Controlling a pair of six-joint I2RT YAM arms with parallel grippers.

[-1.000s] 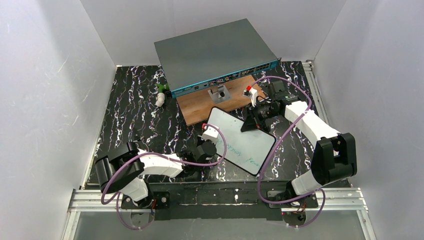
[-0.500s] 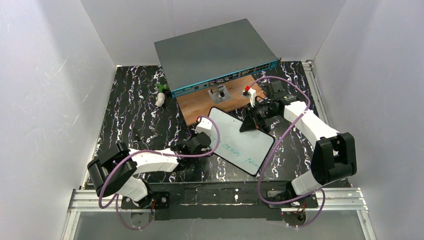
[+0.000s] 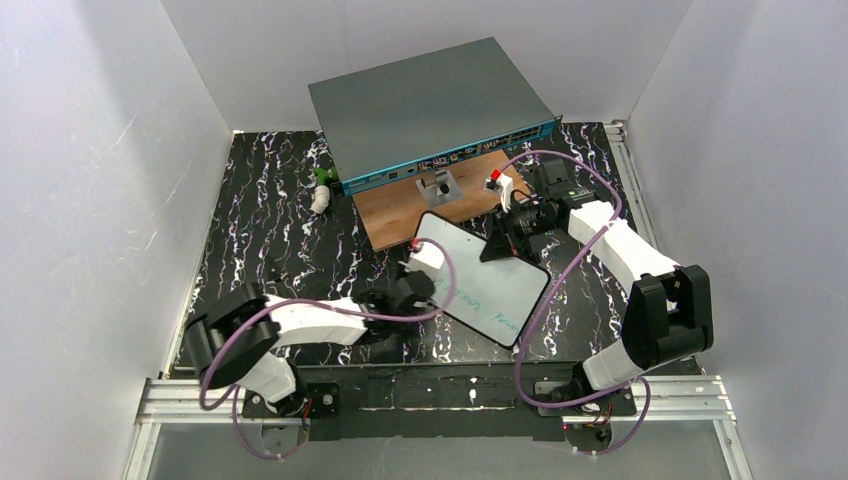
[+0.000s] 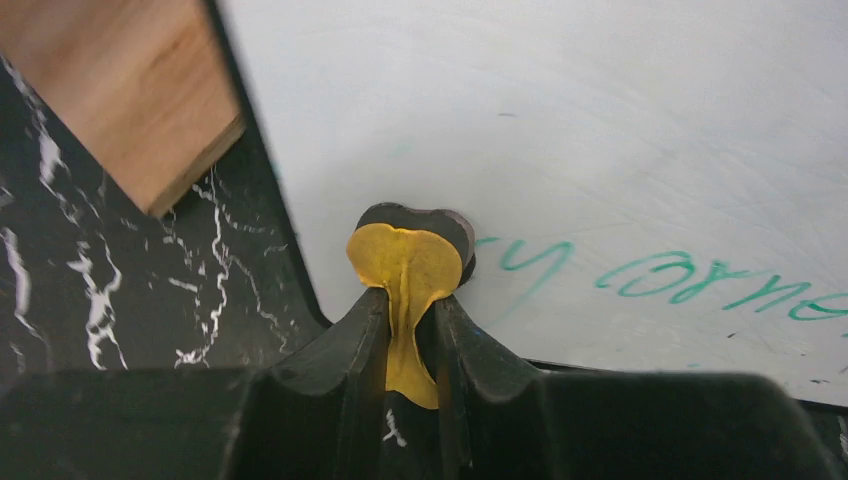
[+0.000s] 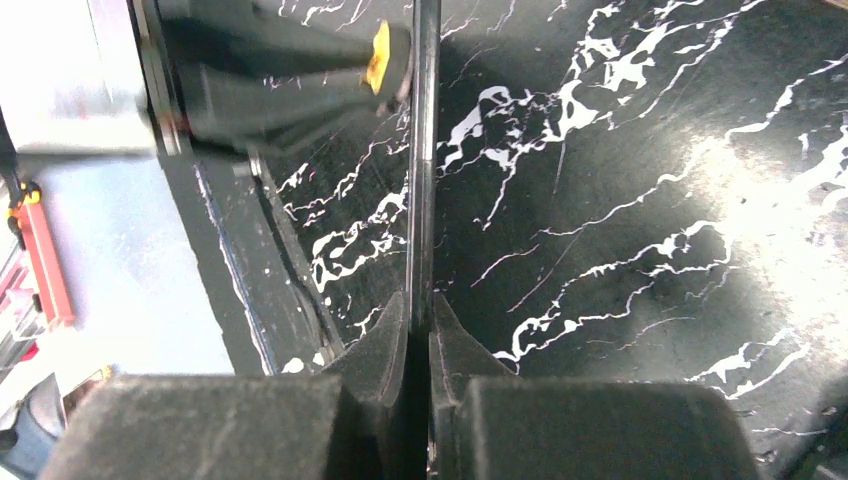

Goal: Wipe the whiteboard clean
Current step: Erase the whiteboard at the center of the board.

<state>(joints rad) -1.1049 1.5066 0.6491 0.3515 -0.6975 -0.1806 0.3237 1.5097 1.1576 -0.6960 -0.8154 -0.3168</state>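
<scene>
your left gripper (image 4: 410, 300) pinches a yellow eraser pad (image 4: 405, 262) against the whiteboard (image 4: 600, 120), at the start of the green writing (image 4: 690, 280). your right gripper (image 5: 420, 318) clamps the whiteboard's edge. the whiteboard sits just beside the wooden board (image 3: 400, 215), possibly tilted.

The whiteboard (image 4: 620, 110) has a smooth white face, faintly smeared, with a thin dark rim. At the upper left of the left wrist view, the wooden board (image 4: 110, 80) shows matt brown grain. The table (image 5: 650, 200) is glossy black, veined white like marble. The yellow pad (image 4: 405, 262) looks soft and matt. The grey box (image 3: 430, 95), top centre of the overhead view, has a dull metal lid.
</scene>
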